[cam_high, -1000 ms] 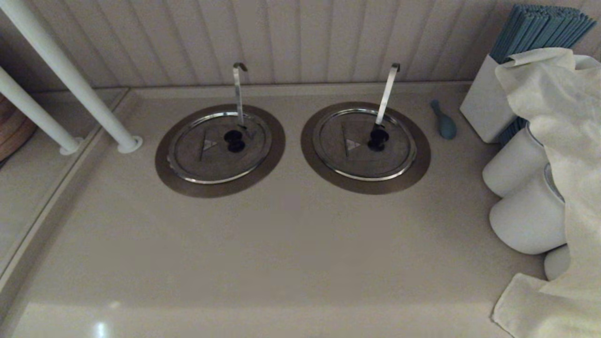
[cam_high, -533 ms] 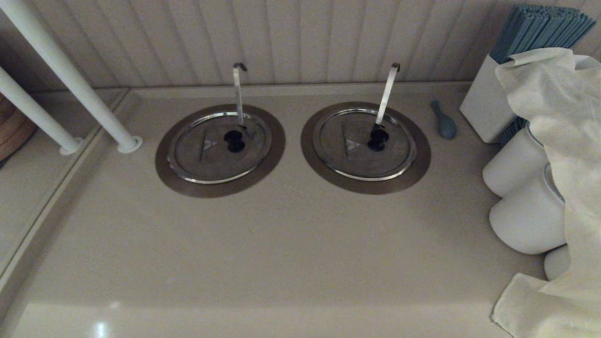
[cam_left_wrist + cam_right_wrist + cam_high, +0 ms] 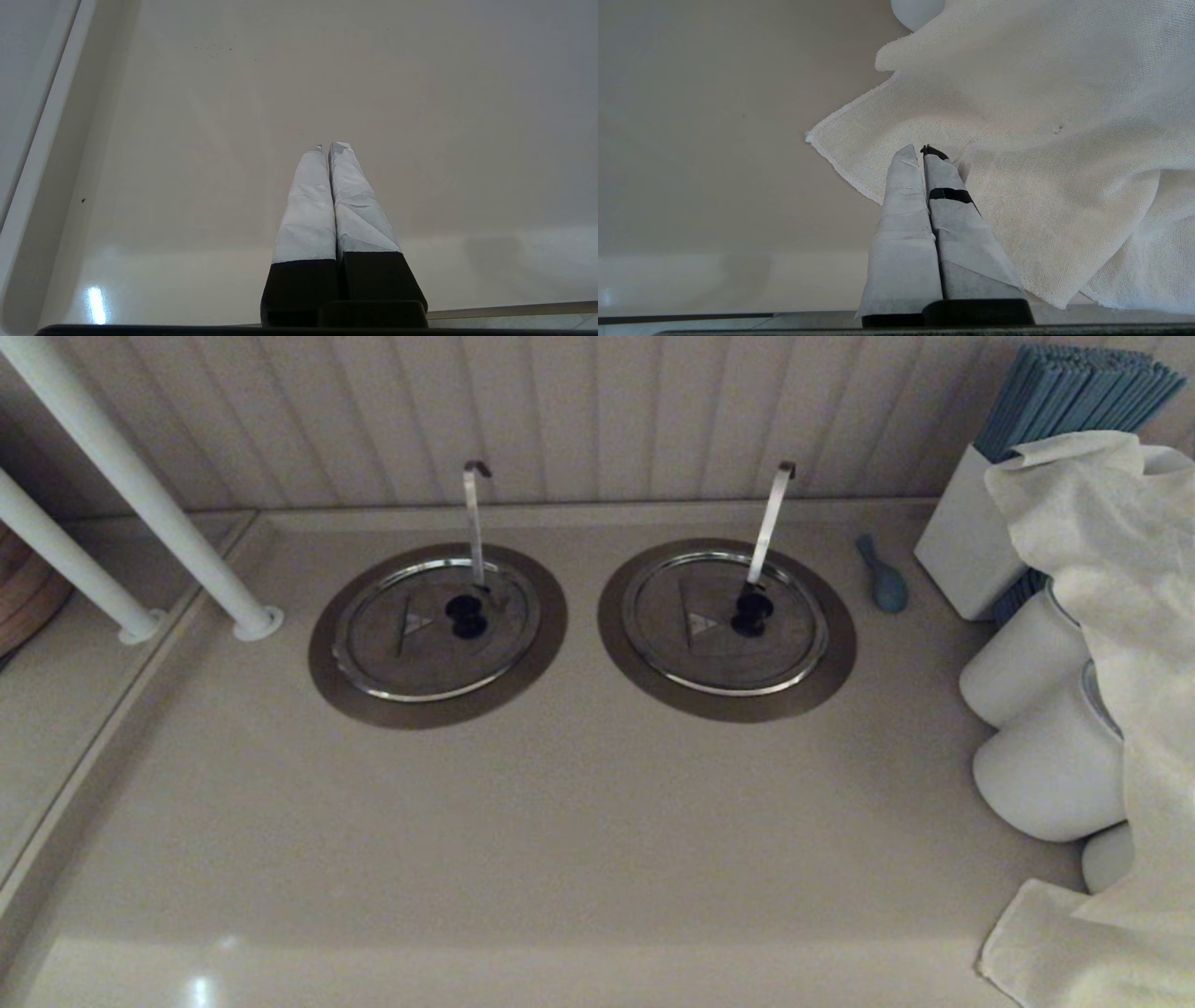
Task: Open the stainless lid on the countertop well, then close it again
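The stainless lid (image 3: 397,649) lies flat and closed on the left countertop well, whose brown-grey flange (image 3: 329,683) rings it. It carries a black knob (image 3: 466,616), a triangular mark and a thin silver hook-tipped handle (image 3: 474,527) standing up behind the knob. Neither arm shows in the head view. My left gripper (image 3: 328,147) is shut and empty above bare counter near the front edge. My right gripper (image 3: 920,149) is shut and empty too, its tips over the edge of a cream cloth (image 3: 1017,140).
A twin lid (image 3: 719,658) with a broader pale handle (image 3: 771,523) sits to the right. Further right are a blue spoon (image 3: 884,581), a white box of blue sticks (image 3: 971,551), white jars (image 3: 1046,775) and the cloth (image 3: 1120,663). White posts (image 3: 159,513) stand at left.
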You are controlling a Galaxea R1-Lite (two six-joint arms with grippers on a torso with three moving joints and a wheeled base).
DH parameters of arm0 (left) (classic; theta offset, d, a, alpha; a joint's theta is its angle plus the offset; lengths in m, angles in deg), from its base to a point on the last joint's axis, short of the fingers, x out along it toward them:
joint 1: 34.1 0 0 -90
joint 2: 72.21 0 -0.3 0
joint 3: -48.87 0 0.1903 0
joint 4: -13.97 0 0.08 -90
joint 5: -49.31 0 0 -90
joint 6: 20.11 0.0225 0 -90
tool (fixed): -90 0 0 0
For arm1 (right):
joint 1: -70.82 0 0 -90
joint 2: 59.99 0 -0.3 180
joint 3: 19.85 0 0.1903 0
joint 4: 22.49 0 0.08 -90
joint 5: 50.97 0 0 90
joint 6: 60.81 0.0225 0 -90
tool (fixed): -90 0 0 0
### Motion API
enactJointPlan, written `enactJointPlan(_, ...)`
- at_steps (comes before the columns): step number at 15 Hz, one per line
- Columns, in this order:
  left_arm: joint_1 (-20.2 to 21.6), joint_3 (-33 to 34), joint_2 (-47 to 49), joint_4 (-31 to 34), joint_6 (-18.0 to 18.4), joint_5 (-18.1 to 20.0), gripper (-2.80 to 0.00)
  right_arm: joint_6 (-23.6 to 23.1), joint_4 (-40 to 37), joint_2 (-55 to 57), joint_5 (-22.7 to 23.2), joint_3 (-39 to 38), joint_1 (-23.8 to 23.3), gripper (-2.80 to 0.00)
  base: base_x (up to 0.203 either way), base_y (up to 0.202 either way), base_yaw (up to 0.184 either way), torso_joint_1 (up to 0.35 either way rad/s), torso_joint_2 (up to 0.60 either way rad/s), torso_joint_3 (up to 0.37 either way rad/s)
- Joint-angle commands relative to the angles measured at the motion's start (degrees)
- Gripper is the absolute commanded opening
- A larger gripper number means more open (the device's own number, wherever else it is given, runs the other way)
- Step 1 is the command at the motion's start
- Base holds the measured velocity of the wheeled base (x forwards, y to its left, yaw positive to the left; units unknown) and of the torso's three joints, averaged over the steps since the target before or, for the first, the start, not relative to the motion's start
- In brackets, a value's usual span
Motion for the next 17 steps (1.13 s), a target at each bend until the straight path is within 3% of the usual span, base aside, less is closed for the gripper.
enactJointPlan(1, 0.01, 0.00, 0.22, 0.01, 0.03, 0.03, -2.80, -0.03, 0.00, -0.02, 0.07, -0.07, 0.00, -2.80, 0.000, 0.000, 0.000, 0.000, 0.00, 0.000)
enactJointPlan(17, 0.01, 0.00, 0.22, 0.01, 0.03, 0.03, -2.80, -0.07, 0.00, -0.02, 0.13, 0.01, 0.00, -2.80, 0.000, 0.000, 0.000, 0.000, 0.00, 0.000)
